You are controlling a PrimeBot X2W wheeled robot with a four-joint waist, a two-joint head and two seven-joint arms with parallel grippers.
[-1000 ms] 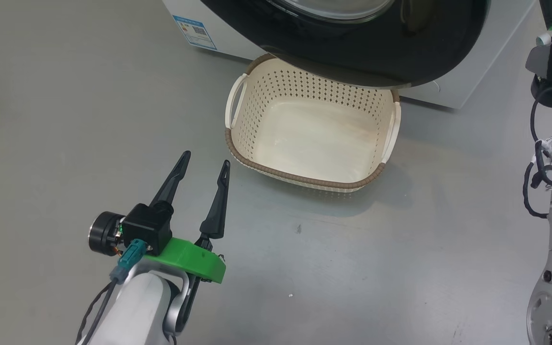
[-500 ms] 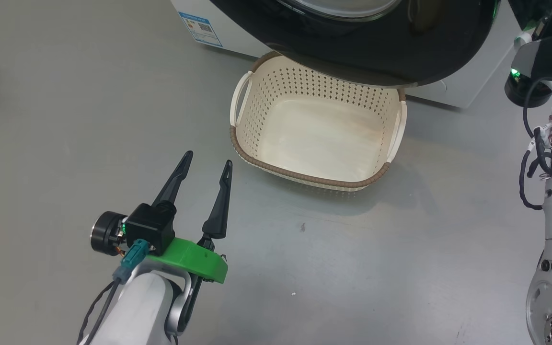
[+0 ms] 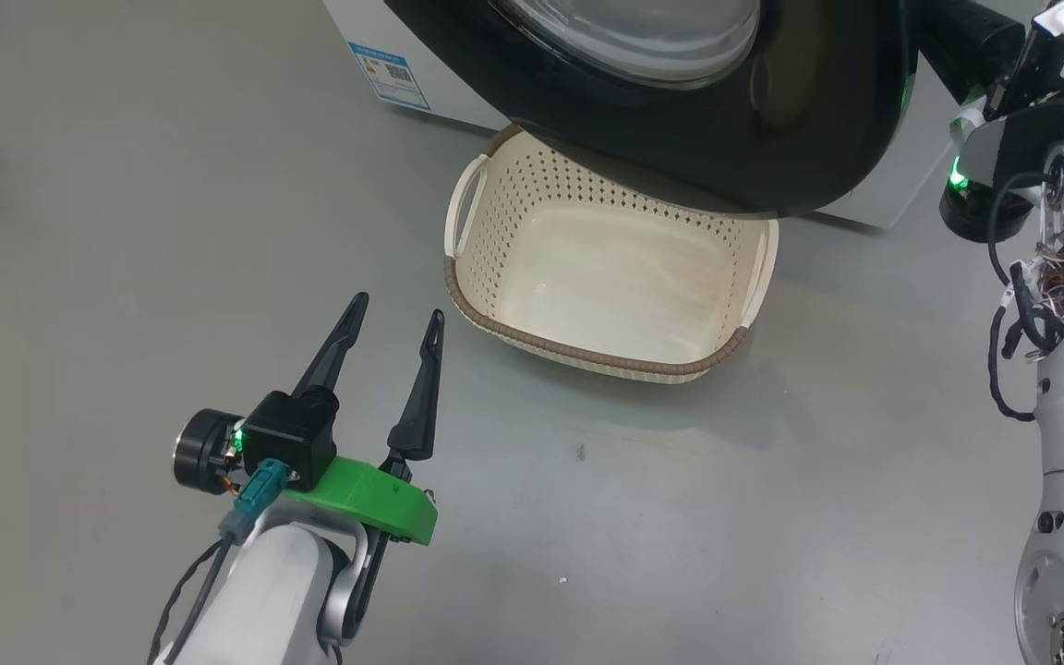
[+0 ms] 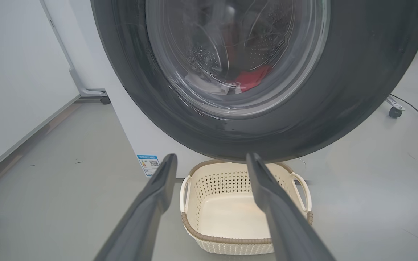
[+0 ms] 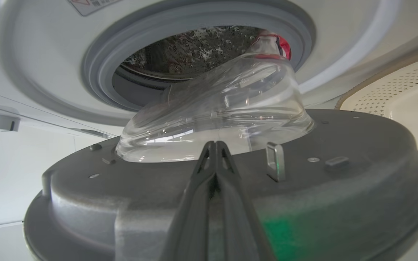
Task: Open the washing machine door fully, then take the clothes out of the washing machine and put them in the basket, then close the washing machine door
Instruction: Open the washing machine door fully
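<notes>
Behind the washing machine door (image 5: pixel 339 152), the right hand (image 5: pixel 214 145) is clenched flat, fingers pressed together, nothing held. Its tips are laid along the door's grey inner face just below the glass bowl (image 5: pixel 223 108). Judged: shut fingers are being used as a stiff pusher so the door can be swung out from inside. Actual contact can't be confirmed.

Door is only part open. The gasket (image 5: pixel 98 78) and drum (image 5: pixel 194 43) of the washing machine (image 5: pixel 49 54) are exposed on that side, but in the left wrist view the glass is seen squarely across the opening. Step one is judged unfinished.

Load: clothes (image 4: pixel 250 78) are in the drum. Red fabric is seen through the glass, with a pale piece beside it.

Empty basket (image 3: pixel 587 356) is set on the floor (image 3: pixel 126 231) right in front of the machine, far rim tucked under the door's lower edge. It is likely placed there for a short drop from drum to basket. Clearance under the swinging rim looks tight and should be watched.

Left hand (image 3: pixel 400 307) is released, fingers spread, empty. It is parked over the floor near the basket's near-left corner, apart from it. Judged: placed clear of the door swing, ready for the reach-in.
</notes>
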